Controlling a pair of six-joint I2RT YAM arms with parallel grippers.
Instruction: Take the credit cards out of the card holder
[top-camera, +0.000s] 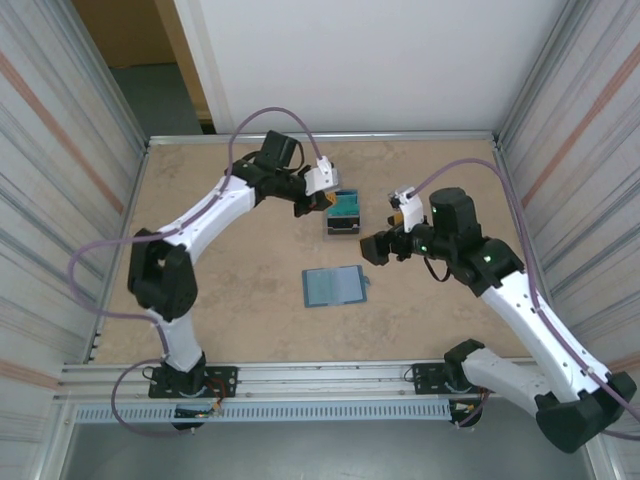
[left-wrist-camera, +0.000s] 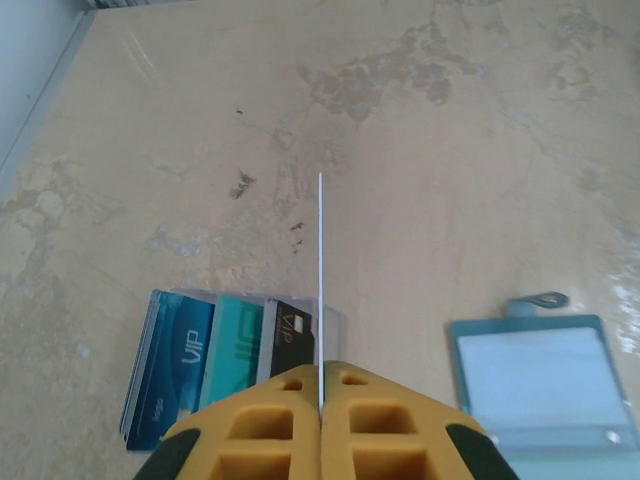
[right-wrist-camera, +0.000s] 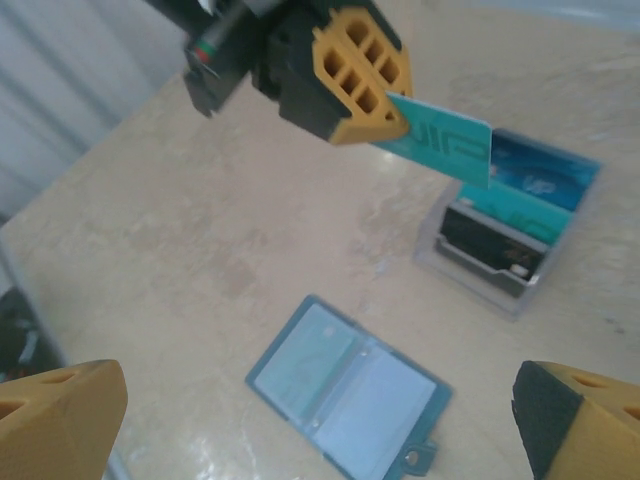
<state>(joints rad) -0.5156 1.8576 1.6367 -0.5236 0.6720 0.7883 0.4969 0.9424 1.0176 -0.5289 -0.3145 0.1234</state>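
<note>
Left gripper (left-wrist-camera: 322, 378) pinches 1 teal card (right-wrist-camera: 448, 140) just above the stand (right-wrist-camera: 500, 262), where 3 cards (left-wrist-camera: 215, 355) already sit. Right gripper (top-camera: 375, 248) is spread, holding nothing. The wallet (top-camera: 335, 286) lies open near the stand; whether cards remain inside is unclear.

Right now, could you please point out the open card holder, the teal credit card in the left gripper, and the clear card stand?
open card holder (right-wrist-camera: 345, 385): right wrist view, centre fold.
teal credit card (right-wrist-camera: 446, 142): right wrist view, printed face.
clear card stand (right-wrist-camera: 468, 283): right wrist view, front wall.
</note>
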